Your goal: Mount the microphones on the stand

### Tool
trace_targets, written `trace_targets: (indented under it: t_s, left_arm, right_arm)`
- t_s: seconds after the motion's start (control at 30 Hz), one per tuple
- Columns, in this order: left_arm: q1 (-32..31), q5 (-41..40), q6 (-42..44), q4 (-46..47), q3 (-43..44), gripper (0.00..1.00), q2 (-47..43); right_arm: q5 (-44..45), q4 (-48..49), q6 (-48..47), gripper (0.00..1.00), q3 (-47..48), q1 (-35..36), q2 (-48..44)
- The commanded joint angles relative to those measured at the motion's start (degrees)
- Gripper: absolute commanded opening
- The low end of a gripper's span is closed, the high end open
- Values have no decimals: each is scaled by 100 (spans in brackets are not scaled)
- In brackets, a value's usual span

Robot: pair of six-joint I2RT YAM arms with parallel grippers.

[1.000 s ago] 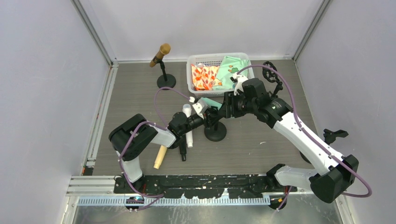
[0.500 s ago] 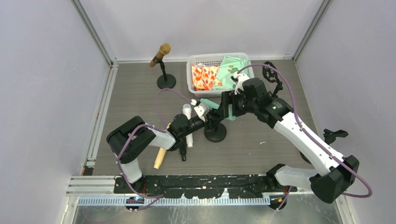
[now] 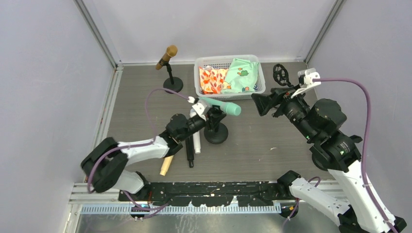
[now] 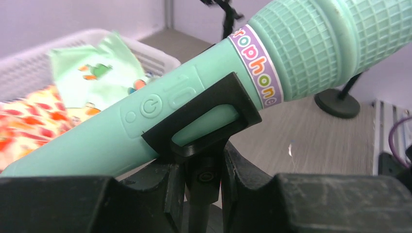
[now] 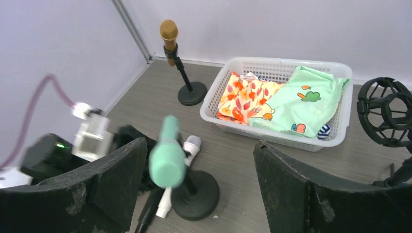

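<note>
1. Green mic (image 3: 221, 106) sat in the clip of the middle stand (image 3: 216, 133), mid-worktop (image 3: 141, 97), head pointing right.
2. L tool (image 3: 206, 116) was pressed together on that stand's post, just under the clip. L wrist view showed its fingers (image 4: 163, 191) either side of the post, w/ the green mic's body right above them.
3. R tool (image 3: 260, 103) was spread wide w/ nothing between its fingers. It hung right of the green mic's head, apart from it & facing it.
4. Gold mic (image 3: 166, 57) was clipped in the far stand (image 3: 173, 85) at far left, tilted, head up.
5. White mic (image 3: 196, 138), black mic (image 3: 190, 155) & yellow mic (image 3: 166, 166) lay on the worktop, near-left of the middle stand, partly under the L arm. White & black were side by side; yellow lay a bit further left.
6. White basket (image 3: 228, 58) stood at the far edge, centre-right, holding an orange-patterned cloth (image 3: 212, 80) & a green cloth (image 3: 241, 73).
7. A round black mic mount (image 3: 280, 74) stood just right of the basket.
</note>
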Motion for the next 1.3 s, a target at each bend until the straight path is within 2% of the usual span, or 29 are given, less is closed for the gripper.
trace_targets:
  t_s: [0.0,0.13,0.23,0.43,0.53,0.77,1.2,1.27]
  left_arm:
    - [440,-750,229,-404,440,0,-1259]
    - [1196,-1007,337,-1127,544,0,-1988]
    - [2050,-1149,229,-1175,482,0,-2160]
    - [3830,-609,-228,33,399,0,-1373]
    - [4371,-372,-318,844,610,0,-617]
    - [4997,17,-345,2465,1494,0,1395]
    - [5600,633,-203,2625,2717,0,2937]
    - [5677,761,-214,2543,2919,6,3122]
  right_arm:
    - [357,74,-93,85,-306,-13,127]
    - [379,41,-95,85,-450,-14,139]
    - [303,6,-109,85,-530,-9,193]
    - [66,15,-34,85,-697,-17,224]
    - [-3,-34,-6,85,-769,-14,227]
    - [-104,-58,111,85,-981,-16,181]
    - [-65,-167,51,85,-987,-15,306]
    - [-22,-176,63,85,-975,-17,369]
